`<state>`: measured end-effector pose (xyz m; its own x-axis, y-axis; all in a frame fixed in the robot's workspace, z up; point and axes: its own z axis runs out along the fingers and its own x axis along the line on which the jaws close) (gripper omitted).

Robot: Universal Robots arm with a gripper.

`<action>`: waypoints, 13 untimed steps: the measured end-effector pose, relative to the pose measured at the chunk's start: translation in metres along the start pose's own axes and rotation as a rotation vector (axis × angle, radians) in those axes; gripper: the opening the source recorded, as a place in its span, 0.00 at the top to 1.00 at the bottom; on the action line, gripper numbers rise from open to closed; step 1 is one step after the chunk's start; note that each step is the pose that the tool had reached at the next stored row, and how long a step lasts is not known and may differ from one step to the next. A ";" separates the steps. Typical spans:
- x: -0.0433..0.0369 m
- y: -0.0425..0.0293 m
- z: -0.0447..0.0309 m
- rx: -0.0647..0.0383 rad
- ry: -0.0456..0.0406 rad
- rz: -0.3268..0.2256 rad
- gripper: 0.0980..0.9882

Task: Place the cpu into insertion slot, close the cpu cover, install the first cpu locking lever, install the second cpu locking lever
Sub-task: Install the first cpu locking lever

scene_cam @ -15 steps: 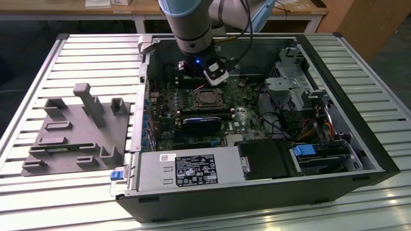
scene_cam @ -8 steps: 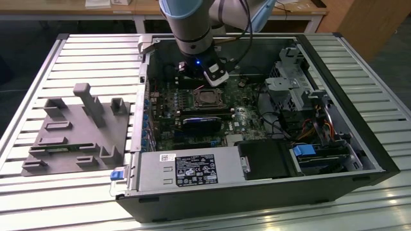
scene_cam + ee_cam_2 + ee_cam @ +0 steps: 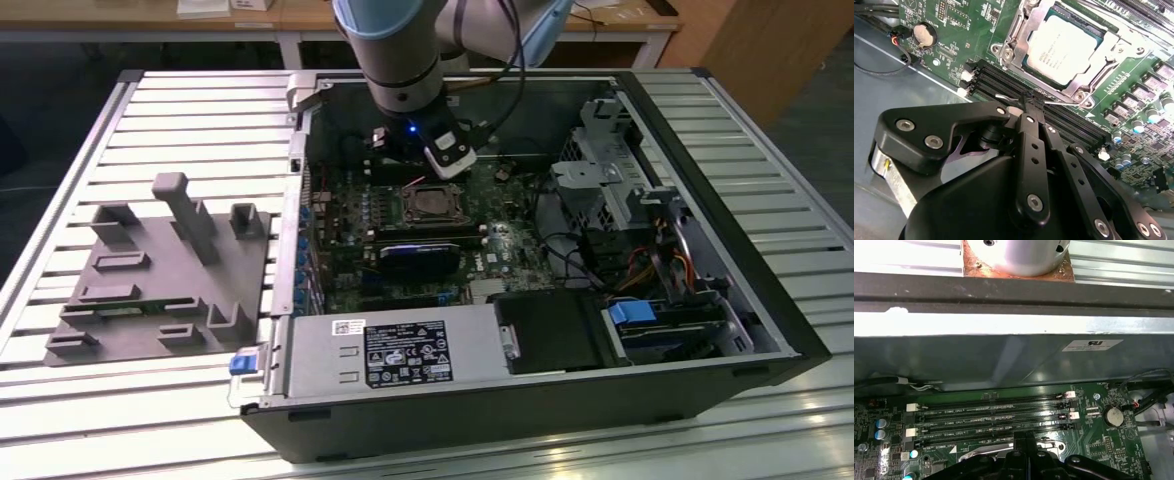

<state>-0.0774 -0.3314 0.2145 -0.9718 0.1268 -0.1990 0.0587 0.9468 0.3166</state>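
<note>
Slatted aluminium counter (image 3: 160, 110) carries an open computer case (image 3: 534, 420) lying on its side, with a grey moulded fixture tray (image 3: 134, 290) beside it toward the exterior view's left. At the upper centre of that frame the arm (image 3: 400, 50) reaches down into the case, and the gripper (image 3: 447, 160) hangs just above the socket area of the green motherboard (image 3: 347, 250). A silver power supply (image 3: 387, 355) sits along the case's lower edge.

In the second wrist view the cpu (image 3: 1064, 47) lies flat in the insertion slot (image 3: 1089, 22), its dull silver top showing through the square cut-out of the cpu cover (image 3: 1021, 27), which lies down over it. The fingers (image 3: 1031, 130) are pressed together, and the gripper (image 3: 1031, 106) meets a thin silvery locking lever (image 3: 1059, 103) that runs between the socket and the black memory slots (image 3: 1004, 87) (whether the wire is pinched or merely touched, I cannot tell). A coin cell (image 3: 924, 34) sits near the board's edge.

In the first wrist view the gripper (image 3: 1021, 439) stands beside the memory slots (image 3: 994, 420).
</note>
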 end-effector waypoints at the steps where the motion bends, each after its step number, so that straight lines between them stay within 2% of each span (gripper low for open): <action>1: 0.0000 0.0000 0.0000 0.000 0.0000 0.000 1.00; 4: 0.0000 -0.0001 0.0007 0.000 -0.0009 0.000 1.00; 6: 0.0006 -0.0007 0.0022 0.003 -0.0075 -0.001 1.00; 9: 0.0019 -0.0013 0.0036 0.009 -0.0264 -0.007 1.00; 13: 0.0039 -0.0006 0.0052 0.025 -0.0556 -0.017 1.00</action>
<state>-0.0801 -0.3299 0.2087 -0.9585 0.1264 -0.2556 0.0488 0.9558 0.2899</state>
